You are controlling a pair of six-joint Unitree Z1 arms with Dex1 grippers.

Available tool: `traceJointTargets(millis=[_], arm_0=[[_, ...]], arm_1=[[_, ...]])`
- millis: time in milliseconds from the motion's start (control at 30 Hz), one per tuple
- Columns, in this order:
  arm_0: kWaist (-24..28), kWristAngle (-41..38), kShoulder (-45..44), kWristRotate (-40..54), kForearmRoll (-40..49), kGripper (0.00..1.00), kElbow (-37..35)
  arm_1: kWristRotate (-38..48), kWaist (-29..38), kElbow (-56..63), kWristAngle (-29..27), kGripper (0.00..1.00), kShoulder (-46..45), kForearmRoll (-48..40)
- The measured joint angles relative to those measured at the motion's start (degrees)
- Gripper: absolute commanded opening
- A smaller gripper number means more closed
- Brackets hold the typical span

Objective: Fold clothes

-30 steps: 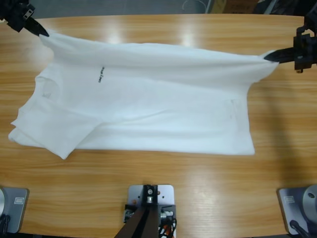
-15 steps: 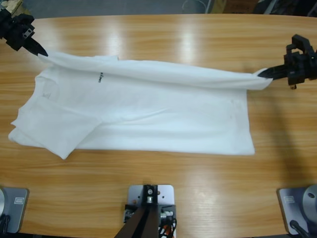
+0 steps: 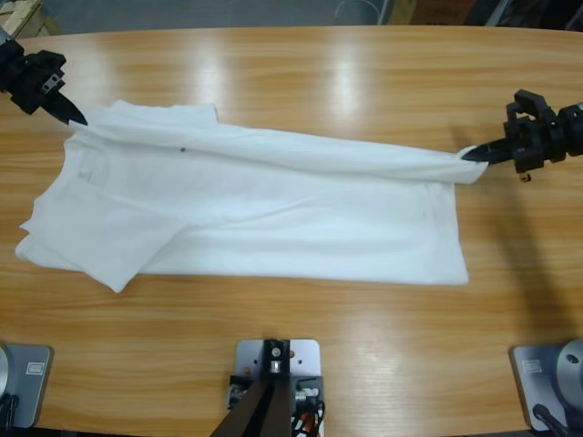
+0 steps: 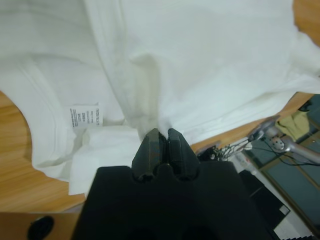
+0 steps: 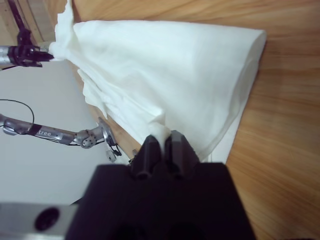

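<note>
L gripper point(image 3: 75, 118) is pinching the shirt point(image 3: 273, 218) at its collar-end top corner, jaws clamped on cloth; in its wrist view the neck label point(image 4: 85, 116) is lying just beside the tips. R gripper point(image 3: 475, 153) is clamping the hem-end top corner, jaws together on a bunch of fabric. Btwn them the top edge is hanging taut, folded over the body; the rest is lying flat on the table point(image 3: 364, 337). Chest print is mostly hidden under the fold, only a dark speck showing. Both arms are cut off at frame edges.
</note>
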Motion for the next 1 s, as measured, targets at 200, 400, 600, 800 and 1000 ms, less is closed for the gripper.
traceJointTargets(millis=[200,400,600,800,1000], arm_0=[[0.3,1.0,1.4,0.0,0.0,0.0,1.5],[0.3,1.5,3.0,0.0,0.0,0.0,1.9],[0.3,1.5,4.5,0.2,0.0,0.0,2.6],[0.3,2.1,4.7,0.4,0.0,0.356,3.4],[0.9,2.8,4.7,0.4,0.0,0.929,6.1]], arm_1=[[0.0,0.0,0.0,0.0,0.0,0.3,0.1],[0.0,0.1,0.0,0.0,0.0,1.0,0.2],[0.0,0.1,0.0,-0.1,0.0,1.9,0.4],[0.0,0.1,0.0,-0.7,0.319,2.9,1.3],[0.0,0.6,-1.6,-2.8,0.384,2.9,3.8]])
